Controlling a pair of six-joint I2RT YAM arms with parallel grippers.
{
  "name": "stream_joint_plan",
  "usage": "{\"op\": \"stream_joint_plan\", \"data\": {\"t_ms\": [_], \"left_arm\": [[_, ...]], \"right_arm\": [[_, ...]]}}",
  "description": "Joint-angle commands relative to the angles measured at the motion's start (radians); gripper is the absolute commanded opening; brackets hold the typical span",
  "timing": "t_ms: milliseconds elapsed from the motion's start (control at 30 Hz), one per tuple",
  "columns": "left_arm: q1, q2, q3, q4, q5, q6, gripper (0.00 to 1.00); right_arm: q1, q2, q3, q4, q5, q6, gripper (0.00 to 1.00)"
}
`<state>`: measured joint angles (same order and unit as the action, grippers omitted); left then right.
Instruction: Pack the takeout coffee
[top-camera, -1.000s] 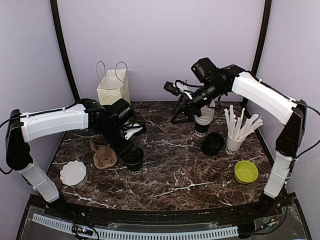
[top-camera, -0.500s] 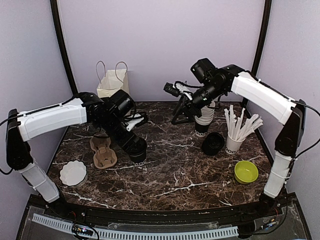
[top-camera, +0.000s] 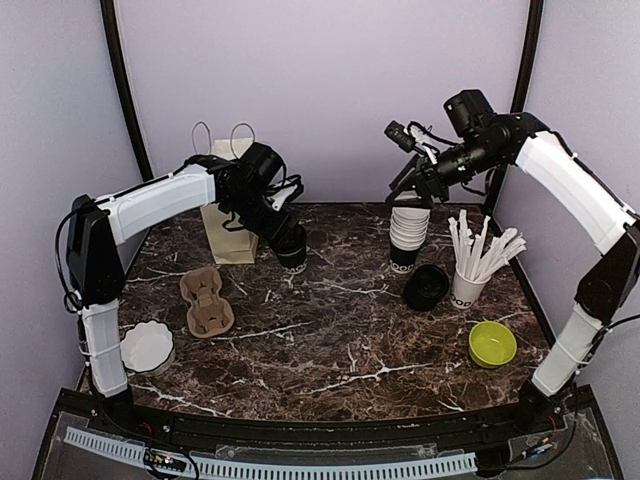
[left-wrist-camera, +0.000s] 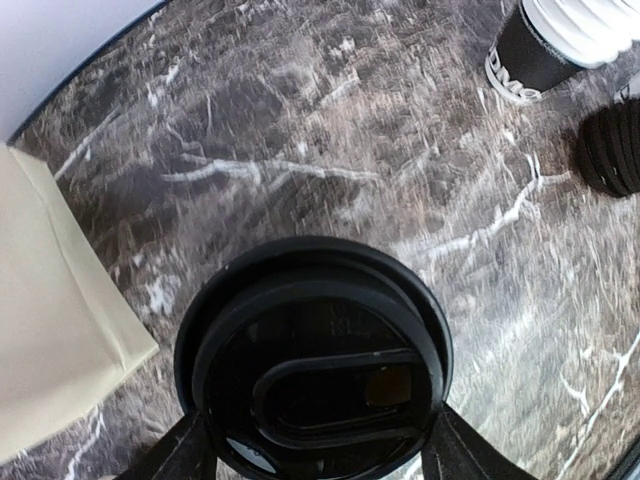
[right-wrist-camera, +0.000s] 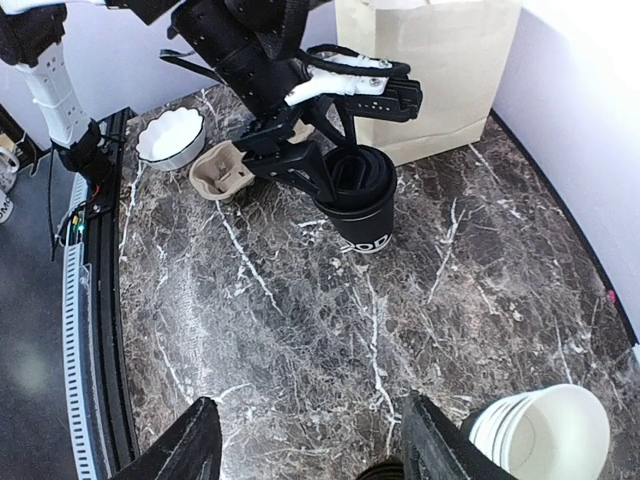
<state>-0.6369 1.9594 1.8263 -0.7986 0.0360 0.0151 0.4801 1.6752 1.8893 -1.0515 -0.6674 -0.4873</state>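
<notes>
My left gripper (top-camera: 286, 236) is shut on a takeout coffee cup (top-camera: 292, 250) with a black lid, holding it just right of the paper bag (top-camera: 226, 200). I cannot tell whether the cup touches the table. In the left wrist view the lid (left-wrist-camera: 315, 360) fills the space between my fingers (left-wrist-camera: 182, 455). The right wrist view shows the same cup (right-wrist-camera: 362, 205) in the left gripper's grip. My right gripper (top-camera: 412, 180) is open and empty, high above a stack of lidless cups (top-camera: 407, 235). Its fingers (right-wrist-camera: 188, 450) stand wide apart.
A stack of black lids (top-camera: 426, 287) and a cup of white sticks (top-camera: 470, 270) stand at the right, with a green bowl (top-camera: 492, 343) in front. A brown cup carrier (top-camera: 206, 300) and a white bowl (top-camera: 147, 345) lie at the left.
My left arm has carried the lidded cup from the table's left middle back to beside the paper bag. My right gripper has risen and moved right, above the cup stack.
</notes>
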Motion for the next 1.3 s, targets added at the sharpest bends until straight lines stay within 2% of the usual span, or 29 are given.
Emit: {"op": "stream_joint_plan", "data": {"t_ms": [0, 167, 367, 600, 767, 867, 1067, 1267], "left_arm": [[0.009, 0.091, 0.145, -0.013, -0.013, 0.049, 0.70], [0.026, 0.211, 0.284, -0.040, -0.012, 0.052, 0.72], [0.034, 0.293, 0.376, -0.068, -0.008, 0.059, 0.75], [0.034, 0.314, 0.394, -0.059, -0.003, 0.047, 0.91], [0.034, 0.311, 0.449, -0.087, 0.013, 0.041, 0.99], [0.034, 0.286, 0.495, -0.099, 0.016, 0.038, 0.99], [0.033, 0.185, 0.484, -0.099, 0.045, 0.034, 0.99], [0.031, 0.018, 0.331, -0.013, 0.102, -0.003, 0.99]], "right_arm": [[-0.035, -0.022, -0.023, 0.030, -0.024, 0.033, 0.62], [-0.059, -0.021, -0.045, 0.046, 0.023, 0.046, 0.62], [-0.094, 0.000, -0.039, 0.042, 0.042, 0.062, 0.61], [-0.103, 0.033, -0.015, 0.029, 0.060, 0.071, 0.61], [-0.103, 0.082, 0.042, 0.000, 0.169, 0.054, 0.60], [-0.102, 0.094, 0.050, 0.009, 0.267, 0.025, 0.58], [-0.102, 0.125, 0.033, 0.014, 0.385, -0.050, 0.49], [-0.100, 0.170, 0.030, 0.012, 0.411, -0.077, 0.42]]}}
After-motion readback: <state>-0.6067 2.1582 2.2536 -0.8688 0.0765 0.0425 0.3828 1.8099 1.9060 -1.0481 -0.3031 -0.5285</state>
